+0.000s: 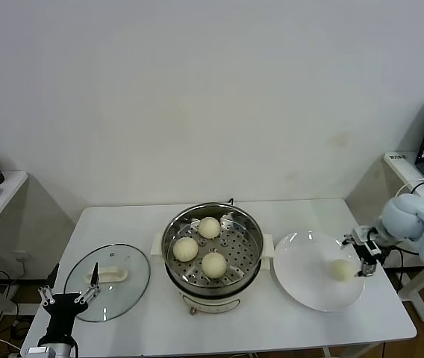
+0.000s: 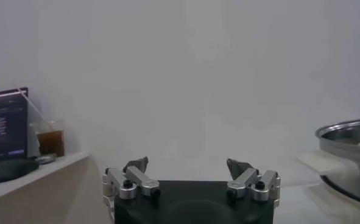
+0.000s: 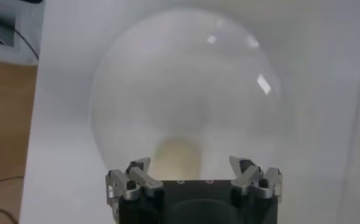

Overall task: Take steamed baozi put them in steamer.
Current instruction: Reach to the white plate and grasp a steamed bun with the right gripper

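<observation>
On the white rectangular table (image 1: 272, 328), the left gripper (image 1: 68, 296) waits spread by the round glass lid (image 1: 107, 282). Three cream-white buns (image 1: 214, 265) sit in the shiny steel steamer (image 1: 212, 252); the fourth bun (image 1: 342, 269) lies on the flat white plate (image 1: 305, 287) under the spread right gripper (image 1: 364, 256). Behind, a plain white wall (image 1: 197, 97).

Cream-white baozi (image 1: 214, 264) sit in a shiny silver steamer (image 1: 251, 226) with a perforated tray, beside a white plate (image 1: 304, 287).
</observation>
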